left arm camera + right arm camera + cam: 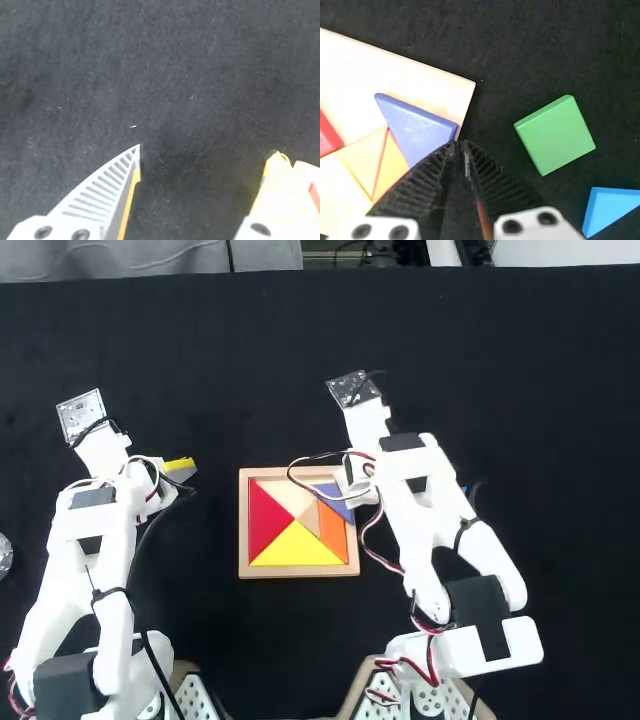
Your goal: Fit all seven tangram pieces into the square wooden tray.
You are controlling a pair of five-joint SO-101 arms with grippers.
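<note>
Black table [520, 360]; left fingers [107, 187] spread, empty; right fingers [427, 177] clenched, tips touching purple triangle [415, 125].

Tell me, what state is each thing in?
wooden tray, partly filled.
red triangle, seated in tray.
yellow triangle, seated in tray.
purple triangle, at tray corner, seating unclear.
green square, lying outside tray.
blue triangle, lying outside tray.
left gripper, open, empty.
right gripper, shut.
</note>
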